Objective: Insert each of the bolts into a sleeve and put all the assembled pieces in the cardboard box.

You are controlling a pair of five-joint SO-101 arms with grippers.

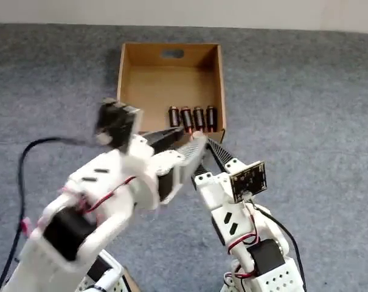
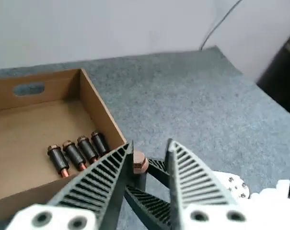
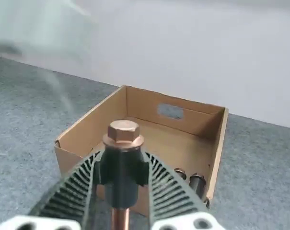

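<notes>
My right gripper [image 3: 122,158] is shut on a black sleeve [image 3: 121,177] with a copper bolt [image 3: 123,134] through it. The hex head sits on top and the shaft pokes out below. It holds this piece upright just in front of the cardboard box [image 3: 87,129]. My left gripper [image 2: 149,144] is open, its fingers clear of the bolt head [image 2: 139,163], above the right gripper's fingers [image 2: 149,201]. In the high view both grippers [image 1: 193,140] [image 1: 203,145] overlap at the near wall of the box [image 1: 120,79]. Several assembled pieces [image 1: 193,118] [image 2: 77,153] lie in a row inside.
Grey carpet [image 1: 305,91] covers the table around the box. A black cable [image 1: 25,158] runs along the left side by the left arm. The far part of the box floor [image 1: 165,82] is bare.
</notes>
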